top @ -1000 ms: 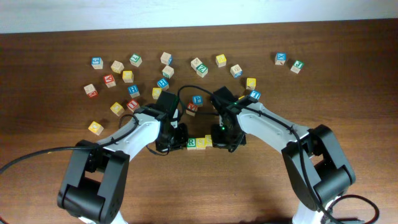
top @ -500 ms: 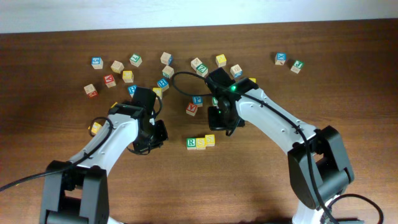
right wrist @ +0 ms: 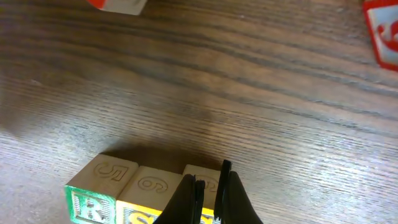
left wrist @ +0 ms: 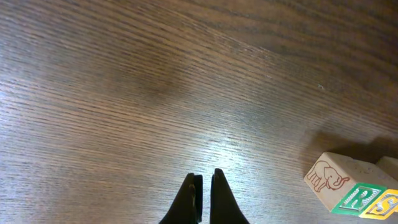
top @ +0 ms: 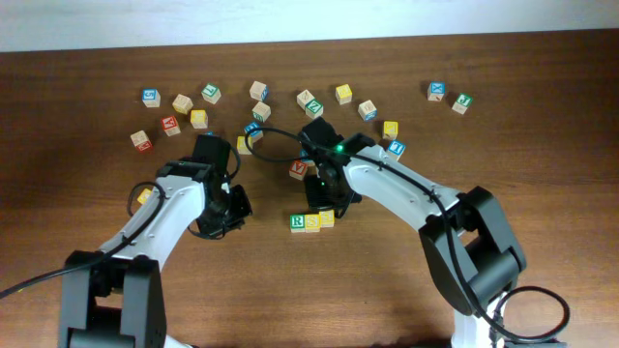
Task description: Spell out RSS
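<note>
Three letter cubes sit touching in a row at the table's middle: the green R cube (top: 298, 222) (right wrist: 92, 204), then a yellow S cube (top: 312, 220) (right wrist: 144, 211), then a second yellow cube (top: 327, 217) (right wrist: 202, 176) whose letter my fingers hide. My right gripper (top: 324, 201) (right wrist: 208, 185) is shut and empty. It hovers just behind the row's right end. My left gripper (top: 235, 206) (left wrist: 205, 186) is shut and empty over bare wood, well left of the row. In the left wrist view the R cube's elephant side (left wrist: 336, 180) shows at the lower right.
Several loose letter cubes lie scattered across the back of the table, from the far left (top: 151, 97) to the far right (top: 461, 102). A red-faced cube (top: 299, 168) sits just behind the row. One more red cube shows in the right wrist view.
Both grippers have drawn away from the row. The left arm has swung left. The right arm has pulled back and slightly left. The three cubes have stayed in place.
</note>
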{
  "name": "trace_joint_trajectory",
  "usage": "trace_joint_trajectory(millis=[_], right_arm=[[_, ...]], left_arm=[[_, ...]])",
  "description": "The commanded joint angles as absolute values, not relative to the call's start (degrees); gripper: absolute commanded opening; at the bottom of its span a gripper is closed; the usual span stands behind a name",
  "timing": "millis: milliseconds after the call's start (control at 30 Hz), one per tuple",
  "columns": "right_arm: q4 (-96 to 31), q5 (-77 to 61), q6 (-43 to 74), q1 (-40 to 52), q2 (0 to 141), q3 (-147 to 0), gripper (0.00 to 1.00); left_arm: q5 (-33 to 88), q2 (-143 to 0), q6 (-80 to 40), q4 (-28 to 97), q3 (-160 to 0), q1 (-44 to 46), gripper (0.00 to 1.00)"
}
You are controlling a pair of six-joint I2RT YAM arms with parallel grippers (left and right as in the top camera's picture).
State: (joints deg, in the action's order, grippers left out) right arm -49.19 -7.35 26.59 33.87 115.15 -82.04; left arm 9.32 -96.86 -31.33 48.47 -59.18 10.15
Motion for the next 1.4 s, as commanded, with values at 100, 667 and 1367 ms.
trace_joint_trajectory(millis=[100,667,1367], right_arm=[[-49.69,-9.89,27.07,34.7,115.83,-82.37,0.04],[-50.06,-9.85,27.99,34.85,115.83,-82.41,0.04],[-56.03,-17.8,27.97,30.04,115.83,-79.0,0.04]], left_arm=[[8.73,-96.2,-32.12,48.71,-59.29,9.96,0.0],[9.23,-96.18,-32.12,48.8,-59.29,9.96,0.0],[16.53,-104.99,-33.41,37.95,-59.11,21.78,0.0]])
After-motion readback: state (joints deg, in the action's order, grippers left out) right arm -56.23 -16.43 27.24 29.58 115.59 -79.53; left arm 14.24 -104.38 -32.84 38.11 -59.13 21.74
